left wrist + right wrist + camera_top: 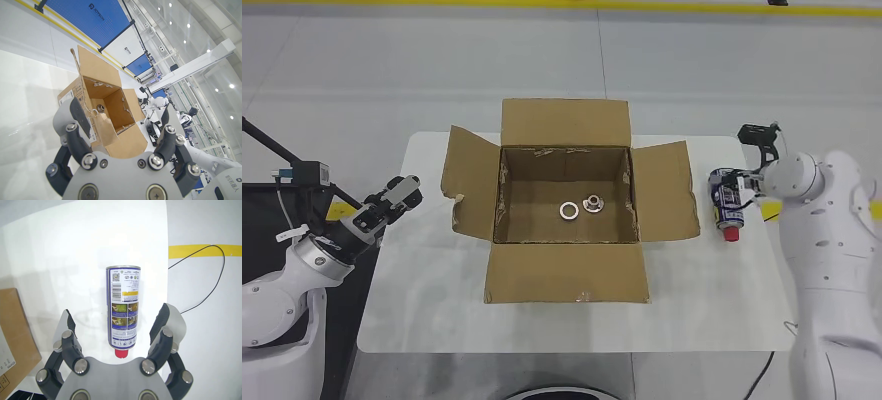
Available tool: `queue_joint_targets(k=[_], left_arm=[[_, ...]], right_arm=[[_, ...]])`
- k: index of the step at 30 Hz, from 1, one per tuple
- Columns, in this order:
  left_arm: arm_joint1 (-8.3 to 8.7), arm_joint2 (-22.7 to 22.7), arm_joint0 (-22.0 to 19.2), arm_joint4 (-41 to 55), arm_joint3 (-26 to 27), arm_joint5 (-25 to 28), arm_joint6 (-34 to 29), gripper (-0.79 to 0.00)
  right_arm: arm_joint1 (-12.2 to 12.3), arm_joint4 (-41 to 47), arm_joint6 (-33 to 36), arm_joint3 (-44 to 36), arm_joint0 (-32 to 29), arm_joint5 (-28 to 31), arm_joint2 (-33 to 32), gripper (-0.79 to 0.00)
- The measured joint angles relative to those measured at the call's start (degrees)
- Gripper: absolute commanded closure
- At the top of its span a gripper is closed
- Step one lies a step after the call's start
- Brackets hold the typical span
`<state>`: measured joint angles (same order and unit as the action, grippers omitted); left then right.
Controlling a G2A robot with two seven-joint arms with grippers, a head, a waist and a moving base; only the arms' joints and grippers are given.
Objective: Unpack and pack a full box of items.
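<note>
The right pincer (116,311) hangs over the table's right end with its fingers spread wide, one on either side of a spray can (122,306) and touching neither side of it. The can lies flat on the white table (442,300), red cap toward the pincer. It has a blue-and-white label with small pictures and a barcode. Just beside it, the right flap (667,190) of the open cardboard box (567,272) lies folded out, between the can and the box's opening. On the box floor sit a pale ring (569,210) and a small round metal part (594,204). The left pincer (121,108), also spread and holding nothing, is near the box's torn left flap (470,180). A black cable (217,285) trails on the floor.
</note>
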<state>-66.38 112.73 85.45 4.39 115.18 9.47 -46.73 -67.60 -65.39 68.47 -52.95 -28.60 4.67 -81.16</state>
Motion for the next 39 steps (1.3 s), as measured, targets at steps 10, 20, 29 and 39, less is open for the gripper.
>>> queue_joint_targets(k=[10, 20, 29, 39], left_arm=[[0.00, 0.00, 0.00, 0.00, 0.00, 0.00, 0.00, -0.785], [0.00, 0.00, 0.00, 0.00, 0.00, 0.00, 0.00, -0.785], [0.00, 0.00, 0.00, 0.00, 0.00, 0.00, 0.00, -0.785], [0.00, 0.00, 0.00, 0.00, 0.00, 0.00, 0.00, -0.785]], right_arm=[[-0.73, 0.09, -0.84, 13.94, 5.64, 5.00, 4.36, -0.714], [-1.55, 0.97, -3.50, 22.86, 9.39, 7.10, 7.12, 0.000], [-0.45, 3.09, -5.70, 23.66, 11.37, 8.02, 5.39, 0.000], [3.53, 12.15, -0.05, -1.22, 3.73, 8.40, -4.90, 0.000]])
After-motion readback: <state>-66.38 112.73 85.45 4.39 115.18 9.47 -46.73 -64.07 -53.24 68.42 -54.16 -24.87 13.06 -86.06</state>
